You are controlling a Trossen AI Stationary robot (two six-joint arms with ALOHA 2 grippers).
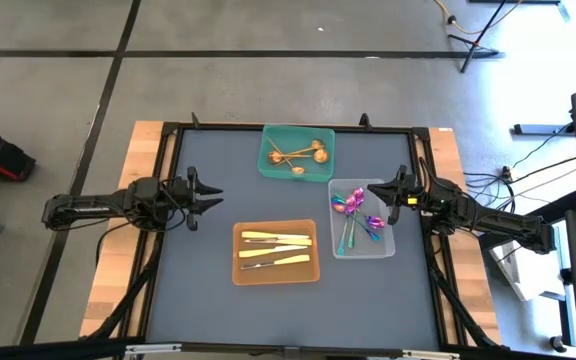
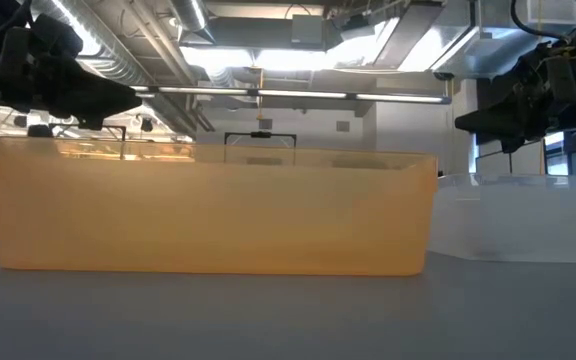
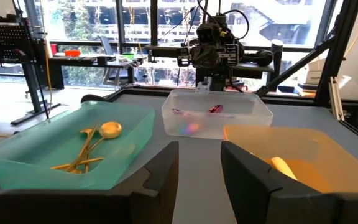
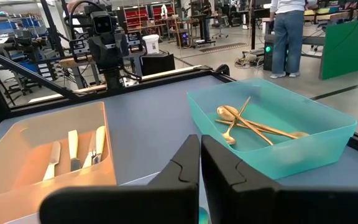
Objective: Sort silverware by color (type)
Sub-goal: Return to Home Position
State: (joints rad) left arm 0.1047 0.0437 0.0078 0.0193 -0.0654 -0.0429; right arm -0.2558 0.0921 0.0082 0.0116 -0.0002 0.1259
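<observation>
From overhead the sorting looks finished: the gold round-bowled spoons lie crossed in the translucent green plastic tray, the yellow-handled knives in the orange plastic tray, and the iridescent purple spoons in the clear plastic tray. I see nothing loose on the dark grey desk. The right gripper hangs over the clear tray's corner nearest its arm. My worry is that a pull-back which dips would catch that rim and drag or tip the light tray, spilling the purple spoons. The left gripper is over bare desk, near the green and orange trays but apart from both. At desk height the orange wall fills the view with the clear tray beside it. Both arms show dark and well above the rims, which is reassuring, and no silverware can be made out through the walls. Past the left wrist, that gripper's fingers stand apart with nothing between them. Spread like that, a low swing sideways could nudge either neighbouring tray. Past the right wrist, the fingers are pressed almost together and empty. How much clearance they have above the clear tray I cannot tell. A person stands in the room beyond, well apart from the desk.
</observation>
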